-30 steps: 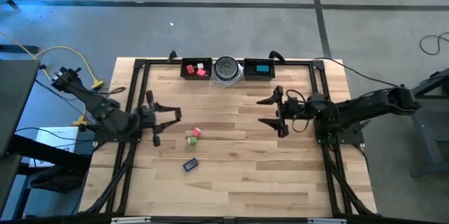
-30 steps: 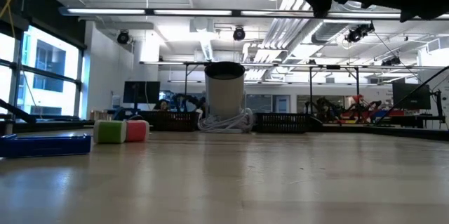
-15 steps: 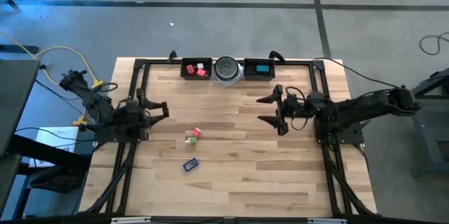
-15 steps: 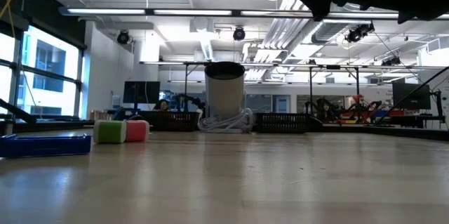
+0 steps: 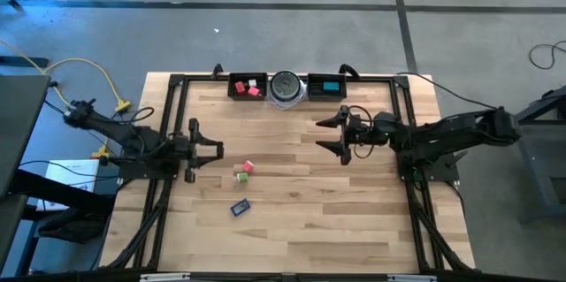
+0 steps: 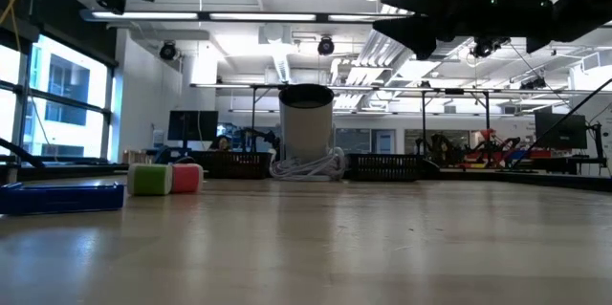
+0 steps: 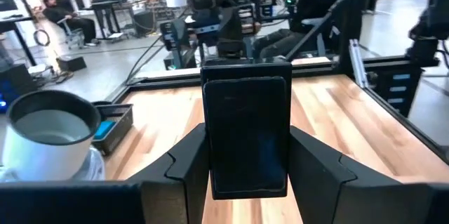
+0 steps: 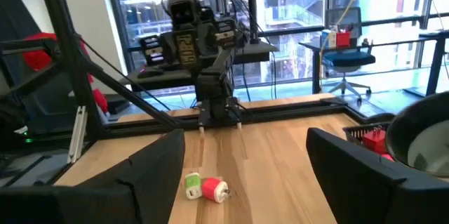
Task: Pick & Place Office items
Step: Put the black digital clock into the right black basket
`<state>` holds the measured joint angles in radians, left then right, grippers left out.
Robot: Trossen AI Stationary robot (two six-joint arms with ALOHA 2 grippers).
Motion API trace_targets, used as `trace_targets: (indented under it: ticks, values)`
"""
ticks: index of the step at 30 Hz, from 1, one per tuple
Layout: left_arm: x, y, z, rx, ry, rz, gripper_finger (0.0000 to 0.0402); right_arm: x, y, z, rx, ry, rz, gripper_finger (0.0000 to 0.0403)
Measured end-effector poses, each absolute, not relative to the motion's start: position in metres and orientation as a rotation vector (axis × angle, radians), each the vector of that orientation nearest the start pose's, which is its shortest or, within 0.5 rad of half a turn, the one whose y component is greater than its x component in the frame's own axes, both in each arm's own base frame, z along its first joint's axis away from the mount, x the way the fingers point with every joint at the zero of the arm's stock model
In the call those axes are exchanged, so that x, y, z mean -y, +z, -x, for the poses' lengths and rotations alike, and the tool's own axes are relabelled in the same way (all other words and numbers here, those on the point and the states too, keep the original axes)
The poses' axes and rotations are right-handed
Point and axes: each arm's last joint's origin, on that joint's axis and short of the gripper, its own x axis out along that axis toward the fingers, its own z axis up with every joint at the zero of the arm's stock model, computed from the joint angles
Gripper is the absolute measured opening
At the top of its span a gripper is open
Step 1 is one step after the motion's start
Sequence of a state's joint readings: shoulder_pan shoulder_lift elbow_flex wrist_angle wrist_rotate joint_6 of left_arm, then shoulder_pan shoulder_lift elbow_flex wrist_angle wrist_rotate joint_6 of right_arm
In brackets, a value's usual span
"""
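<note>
High view: I see the left end effector (image 5: pixel 212 150) over the left part of the surface (image 5: pixel 292 220), pointing toward the centre. In the left wrist view a flat black bar (image 7: pixel 245 134) stands upright between its fingers (image 7: pixel 188 164), and the fingers are clamped on it.

The right end effector (image 5: pixel 324 135) hangs above the right-centre of the surface, fingers spread wide apart with nothing between them. In the right wrist view I see the green and pink blocks lying on the wood beyond, in the gap between the two fingers (image 8: pixel 158 164).

A green cube (image 5: pixel 240 176) and a pink block (image 5: pixel 248 166) lie touching each other near the middle of the surface, just beyond the left end effector's tips. A blue flat piece (image 5: pixel 240 207) lies apart from them, nearer the front edge.

At the far edge I see two black trays flanking a round silver-grey disc (image 5: pixel 286 85). The left tray (image 5: pixel 235 87) holds red and pink blocks (image 5: pixel 253 88) and a white bit (image 5: pixel 252 81). The right tray (image 5: pixel 312 86) holds a teal block (image 5: pixel 329 87).
</note>
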<state>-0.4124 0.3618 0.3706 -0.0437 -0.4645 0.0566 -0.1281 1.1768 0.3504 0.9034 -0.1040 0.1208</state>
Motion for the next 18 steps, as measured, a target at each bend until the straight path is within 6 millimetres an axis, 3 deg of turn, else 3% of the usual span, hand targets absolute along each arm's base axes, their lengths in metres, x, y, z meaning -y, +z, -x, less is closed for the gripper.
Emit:
trace_targets:
  ticks: [7,12,18]
  values:
    - [0.017,0.254,-0.118,-0.055,0.069,-0.05,0.0146,0.029,0.218,-0.235,0.056,-0.023,-0.103,0.0286]
    - [0.008,0.248,-0.142,-0.087,0.035,-0.037,0.0146,0.03,0.22,-0.248,0.007,-0.026,-0.097,0.0286]
    - [-0.004,0.235,-0.17,-0.151,0.087,-0.032,0.0146,0.033,0.222,-0.249,0.014,-0.032,-0.152,0.0286]
